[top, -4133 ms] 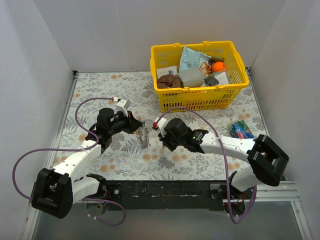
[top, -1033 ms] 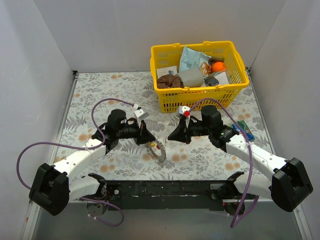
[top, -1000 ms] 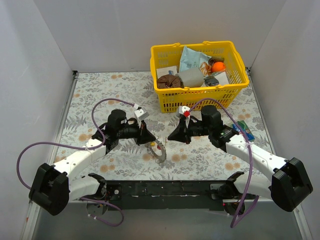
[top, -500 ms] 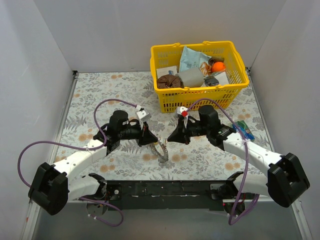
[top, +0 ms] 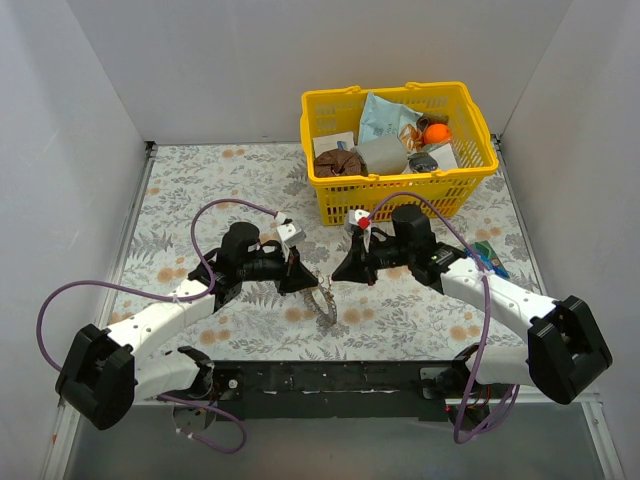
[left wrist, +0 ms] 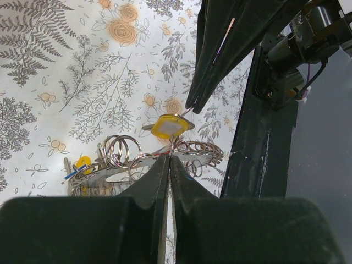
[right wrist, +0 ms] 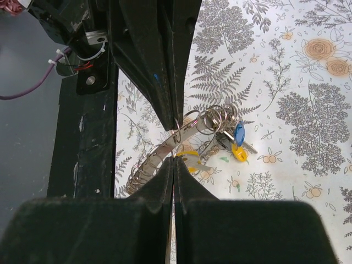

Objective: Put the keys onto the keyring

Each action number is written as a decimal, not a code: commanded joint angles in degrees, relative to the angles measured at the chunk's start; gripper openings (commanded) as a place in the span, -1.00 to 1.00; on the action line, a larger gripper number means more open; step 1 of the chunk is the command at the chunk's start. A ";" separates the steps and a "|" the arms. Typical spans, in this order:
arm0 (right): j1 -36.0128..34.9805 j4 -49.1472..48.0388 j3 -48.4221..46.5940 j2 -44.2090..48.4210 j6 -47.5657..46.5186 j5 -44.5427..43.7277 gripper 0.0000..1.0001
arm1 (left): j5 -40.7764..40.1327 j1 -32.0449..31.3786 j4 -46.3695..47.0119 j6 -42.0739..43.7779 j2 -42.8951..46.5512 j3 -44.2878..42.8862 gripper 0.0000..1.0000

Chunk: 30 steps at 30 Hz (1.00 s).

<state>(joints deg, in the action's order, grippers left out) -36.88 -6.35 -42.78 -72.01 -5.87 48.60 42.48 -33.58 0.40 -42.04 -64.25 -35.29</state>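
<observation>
The keyring (top: 322, 301) is held on edge near the front middle of the worktop (top: 190, 190), between the two arms. Whether its lower edge rests there cannot be told. The left jaws are shut on one of the small split rings on the keyring's flat band. The right jaws are pinched shut, seemingly on the wire loop of a yellow-headed key (left wrist: 169, 126), which is pressed against the band just beside the left jaws. The band's long curve runs toward the near edge. A shiny silver band is seen, threaded with small split rings (left wrist: 119, 150), with a blue key (right wrist: 238, 133) hanging from them.
</observation>
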 commanded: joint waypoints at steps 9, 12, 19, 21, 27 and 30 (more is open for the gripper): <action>-1.87 1.34 -4.76 -1.29 -1.34 2.20 -0.97 | -1.08 -0.69 0.12 1.44 1.06 -1.10 -1.00; -2.31 1.87 -5.03 -1.56 -1.69 2.29 -0.97 | -1.35 -0.78 0.12 1.44 1.23 -1.19 -1.00; -2.40 2.84 -5.20 -1.47 -2.31 2.64 -0.97 | -1.96 -0.87 -0.05 1.70 1.67 -1.19 -1.00; -2.40 3.01 -5.46 -2.08 -2.48 2.73 -0.97 | -1.70 -0.87 -0.05 1.79 1.76 -1.19 -1.00; -2.40 3.01 -6.17 -3.05 -2.48 3.26 -0.97 | -1.87 -1.66 -0.05 2.14 1.32 -1.19 -1.00; -2.49 3.09 -6.43 -3.66 -2.39 2.99 -0.97 | -1.87 -2.19 -0.05 2.49 1.32 -1.19 -1.00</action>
<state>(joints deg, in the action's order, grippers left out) -39.09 -2.92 -46.35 -75.24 -7.73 50.33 40.82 -34.94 0.10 -40.80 -64.18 -35.29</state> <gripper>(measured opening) 0.023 0.019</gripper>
